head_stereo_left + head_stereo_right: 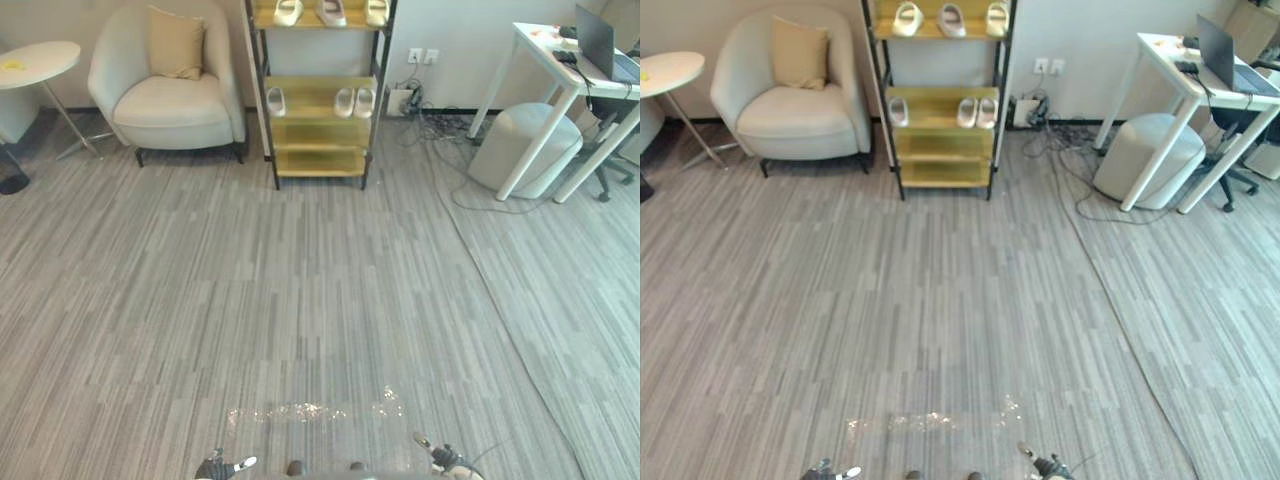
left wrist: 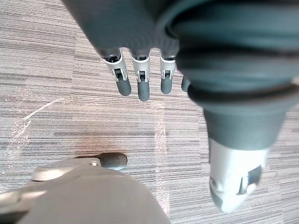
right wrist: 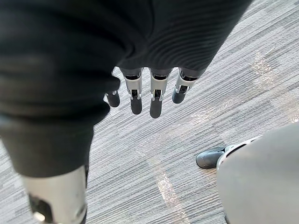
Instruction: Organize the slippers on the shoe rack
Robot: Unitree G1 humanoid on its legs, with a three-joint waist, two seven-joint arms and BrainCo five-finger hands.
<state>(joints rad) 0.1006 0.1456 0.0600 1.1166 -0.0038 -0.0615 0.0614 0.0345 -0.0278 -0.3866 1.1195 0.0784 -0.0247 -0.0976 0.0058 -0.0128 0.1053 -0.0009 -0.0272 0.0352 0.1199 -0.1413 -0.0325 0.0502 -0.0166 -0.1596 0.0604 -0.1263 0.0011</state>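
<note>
Shoe rack (image 1: pixel 320 133): against the far wall, about centre of the room, well apart from us across the grey striped carpet (image 1: pixel 300 300).

Slippers (image 1: pixel 331 12): we see three side by side on the highest shelf in view. One shelf down, a single slipper (image 1: pixel 275 101) lies at the left end. A pair (image 1: pixel 344 102) sits close together at the right end, well apart from the single one. All are pale.

Left hand (image 1: pixel 222 467): low at the near edge, left of centre, over the carpet. In its wrist view the fingers (image 2: pixel 143 86) hang straight down towards the floor, relaxed, with nothing in them.

Right hand (image 1: pixel 441 460): at the near edge, right of centre, also over the carpet. Its fingers (image 3: pixel 155 100) likewise hang straight and loose, holding nothing. Neither hand touches a slipper or the rack.

Surroundings:
- A light armchair (image 1: pixel 165 100) stands just left of the rack, with a tan cushion (image 1: pixel 176 43) upright against its back.
- A round side table (image 1: pixel 40 58) is at the far left.
- A white counter (image 1: pixel 545 55) at the far right carries a laptop (image 1: pixel 598 40), and a grey stool (image 1: pixel 522 140) sits beside its legs.
- Cables (image 1: pixel 440 125) trail on the floor between the rack and the stool.
</note>
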